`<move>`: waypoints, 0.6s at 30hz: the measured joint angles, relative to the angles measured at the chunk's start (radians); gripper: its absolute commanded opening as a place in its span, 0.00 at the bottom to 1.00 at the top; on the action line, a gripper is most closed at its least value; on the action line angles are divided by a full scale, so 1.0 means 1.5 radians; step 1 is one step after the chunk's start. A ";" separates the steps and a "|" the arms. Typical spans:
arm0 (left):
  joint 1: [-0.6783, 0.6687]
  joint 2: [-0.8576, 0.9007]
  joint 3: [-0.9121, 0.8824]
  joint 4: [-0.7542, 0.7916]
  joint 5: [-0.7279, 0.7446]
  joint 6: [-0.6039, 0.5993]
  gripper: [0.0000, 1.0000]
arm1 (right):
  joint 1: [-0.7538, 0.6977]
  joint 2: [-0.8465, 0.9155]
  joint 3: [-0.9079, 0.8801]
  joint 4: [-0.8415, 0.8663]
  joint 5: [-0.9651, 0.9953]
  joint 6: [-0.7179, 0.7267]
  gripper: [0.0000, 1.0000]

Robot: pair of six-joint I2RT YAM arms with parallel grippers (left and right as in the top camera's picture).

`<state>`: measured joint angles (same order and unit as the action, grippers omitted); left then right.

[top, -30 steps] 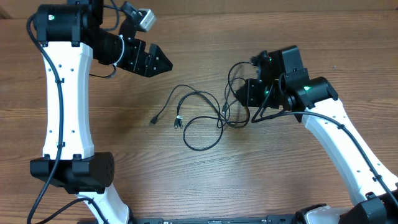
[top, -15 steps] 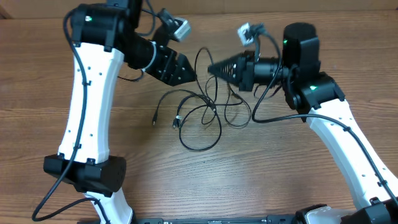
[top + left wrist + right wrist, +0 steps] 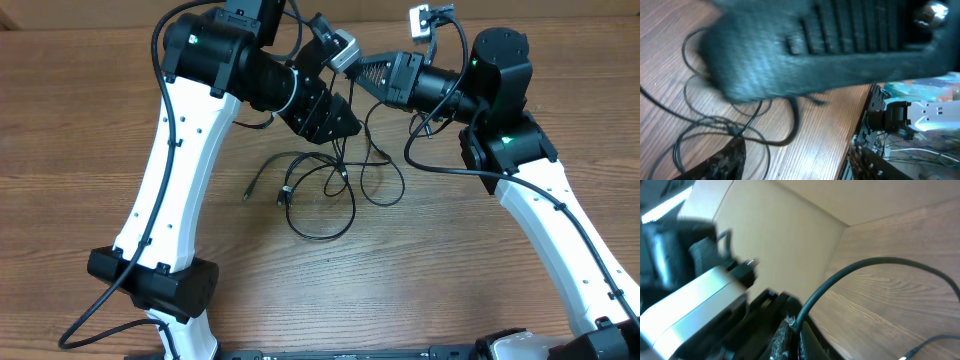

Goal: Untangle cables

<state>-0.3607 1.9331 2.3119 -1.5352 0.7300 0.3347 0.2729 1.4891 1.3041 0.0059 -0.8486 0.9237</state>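
Wood-grain table fills the overhead view, and both arms reach in over its far middle. The cables lie at the table's centre in loose black loops, with small plug ends pointing left and one large loop on the near side. A few strands rise from the heap toward the far side, up to the right pincer, which points left and hangs above the heap's far end.

The right pincer's jaws are clenched. In the right wrist view a strand comes out from between its tips and arcs away over the wood, so it is grasping one of the cables.

The left pincer sits just beside the right one and a little nearer. It angles down and to the right over the far edge of the loops. In the left wrist view its fingers show at the bottom, well apart: the jaws are released, with nothing clamped between them. In that gap, bare wood and several crossed strands show below. The right pincer crosses the top of this view as a dark blur, and a strand hangs from it toward the loops. Whether the left fingers touch any strand cannot be told.
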 measured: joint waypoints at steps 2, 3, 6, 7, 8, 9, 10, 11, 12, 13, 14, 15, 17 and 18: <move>-0.003 0.000 0.000 0.010 0.002 0.000 0.60 | 0.000 0.000 0.000 0.002 0.013 0.054 0.04; -0.003 0.000 0.000 0.019 0.002 0.000 0.58 | 0.000 0.000 0.000 0.005 0.018 0.084 0.04; -0.003 0.000 0.000 0.046 0.002 -0.005 0.38 | 0.000 0.000 0.000 0.014 0.024 0.157 0.04; -0.003 0.000 0.000 0.056 0.001 -0.008 0.29 | 0.000 0.000 0.000 0.026 0.024 0.186 0.04; -0.003 0.000 0.000 0.067 0.001 -0.015 0.22 | 0.000 0.000 0.000 0.036 0.023 0.206 0.04; -0.003 0.000 0.000 0.077 0.002 -0.020 0.16 | 0.000 0.000 0.000 0.046 0.021 0.222 0.04; -0.003 0.000 0.000 0.085 0.002 -0.023 0.07 | 0.000 0.000 0.000 0.058 0.018 0.236 0.04; -0.003 0.000 0.000 0.090 0.002 -0.031 0.04 | 0.000 0.000 0.000 0.071 0.016 0.250 0.04; -0.003 0.000 0.000 0.095 0.002 -0.033 0.04 | 0.000 0.000 0.000 0.083 0.013 0.260 0.04; -0.003 0.000 0.000 0.100 0.002 -0.035 0.04 | 0.000 0.000 0.000 0.095 0.010 0.270 0.04; -0.004 0.000 0.000 0.102 0.002 -0.037 0.04 | 0.000 0.000 0.000 0.100 0.008 0.278 0.04; -0.004 0.000 0.000 0.103 0.002 -0.039 0.04 | 0.000 0.000 0.000 0.101 0.006 0.282 0.04; -0.004 0.000 0.000 0.103 0.001 -0.045 0.04 | 0.000 0.000 0.000 0.100 0.004 0.288 0.05; -0.004 0.000 0.000 0.104 -0.001 -0.046 0.04 | 0.000 0.000 0.000 0.098 0.005 0.288 0.09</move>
<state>-0.3668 1.9327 2.3119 -1.3800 0.7288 0.2657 0.2726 1.4891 1.3041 0.1532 -0.8417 1.3556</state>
